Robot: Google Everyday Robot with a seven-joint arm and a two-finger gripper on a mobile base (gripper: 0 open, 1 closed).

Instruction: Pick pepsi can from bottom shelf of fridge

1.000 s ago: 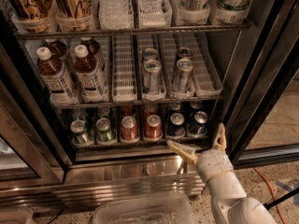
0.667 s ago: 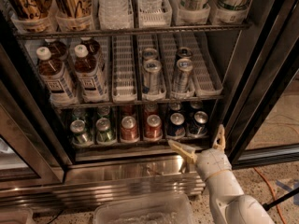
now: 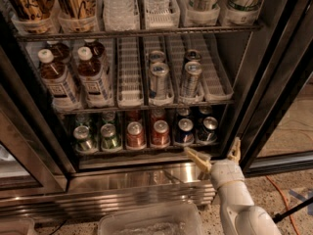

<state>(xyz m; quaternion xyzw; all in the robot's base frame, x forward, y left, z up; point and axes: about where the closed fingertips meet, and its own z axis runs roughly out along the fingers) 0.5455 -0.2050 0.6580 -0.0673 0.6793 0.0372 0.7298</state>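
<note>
We see short cans in lanes on the bottom shelf point(image 3: 146, 151) of the fridge point(image 3: 255, 97), so each can comes out forward. The pepsi can point(image 3: 185, 130) stands right of the red cans point(image 3: 147, 133). The gripper point(image 3: 216, 153) hangs low before it, arm reaching upward, jaws wide and empty.

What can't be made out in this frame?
Camera view:
- Pepsi can label: too dark to read.
- Rear cans on the bottom shelf: hidden by the front row.
- Fridge top: cut off by the upper edge.
- Arm behind the open claw, below the shelf's right end: cut by the bottom edge.
</note>
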